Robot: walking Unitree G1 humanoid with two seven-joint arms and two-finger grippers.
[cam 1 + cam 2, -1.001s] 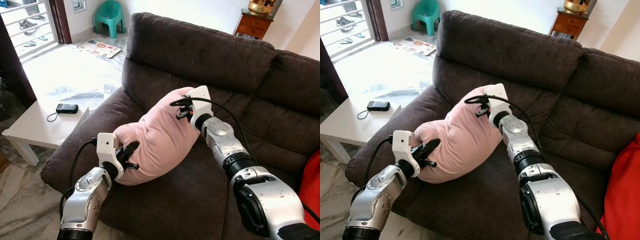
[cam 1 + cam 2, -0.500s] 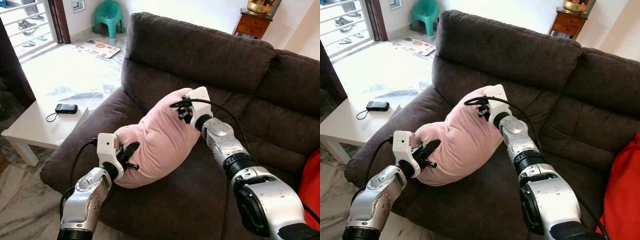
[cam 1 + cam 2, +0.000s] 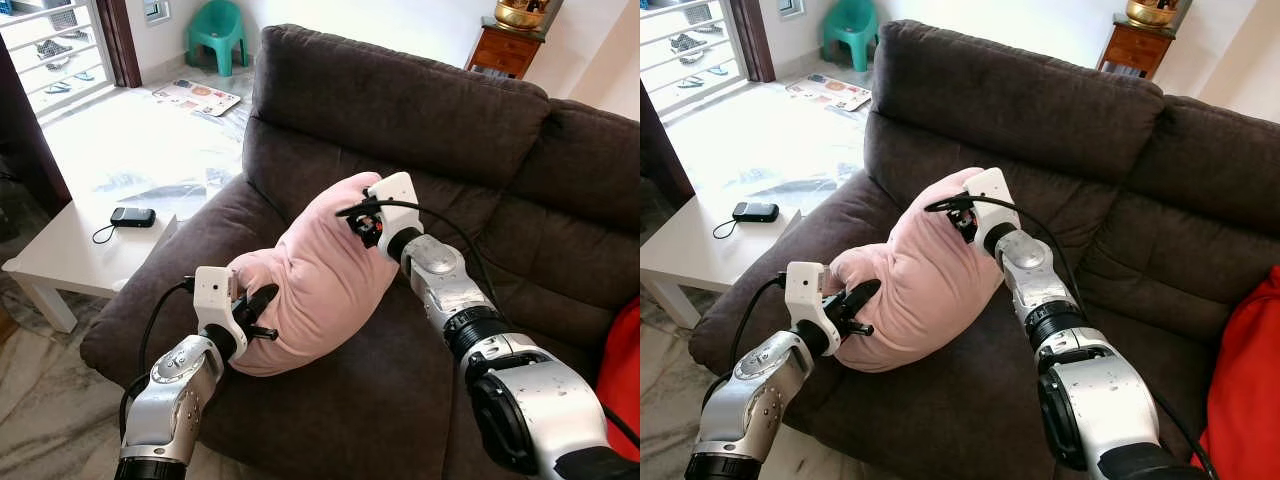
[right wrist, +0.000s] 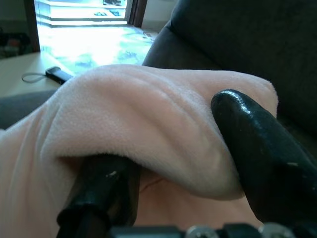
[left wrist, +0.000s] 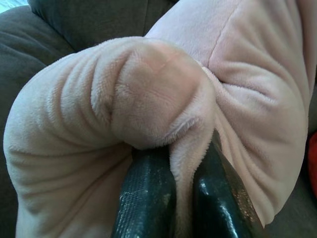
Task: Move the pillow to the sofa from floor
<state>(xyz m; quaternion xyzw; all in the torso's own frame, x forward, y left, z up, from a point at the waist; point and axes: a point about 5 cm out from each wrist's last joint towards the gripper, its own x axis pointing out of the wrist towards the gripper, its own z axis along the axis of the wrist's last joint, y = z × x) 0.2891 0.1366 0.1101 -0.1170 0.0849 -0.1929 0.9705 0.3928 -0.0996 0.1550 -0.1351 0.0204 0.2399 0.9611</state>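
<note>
A soft pink pillow (image 3: pixel 315 275) rests on the left seat of the dark brown sofa (image 3: pixel 400 110), leaning toward the backrest. My left gripper (image 3: pixel 258 310) is shut on the pillow's lower left corner near the sofa's front edge; in the left wrist view its fingers (image 5: pixel 146 198) pinch a fold of the pink plush (image 5: pixel 148 99). My right gripper (image 3: pixel 362 226) is shut on the pillow's upper right corner, up by the backrest. In the right wrist view, one of its black fingers (image 4: pixel 257 148) lies over the fabric (image 4: pixel 148 124) and the other under it.
A low white table (image 3: pixel 70 250) with a small black device (image 3: pixel 132 216) stands left of the sofa arm. Behind it lie a bright tiled floor, a green plastic chair (image 3: pixel 220 32) and a wooden side cabinet (image 3: pixel 505 48). Something red (image 3: pixel 622 370) sits at the sofa's right end.
My right gripper is still at the pillow's upper corner. The left gripper has stayed put.
</note>
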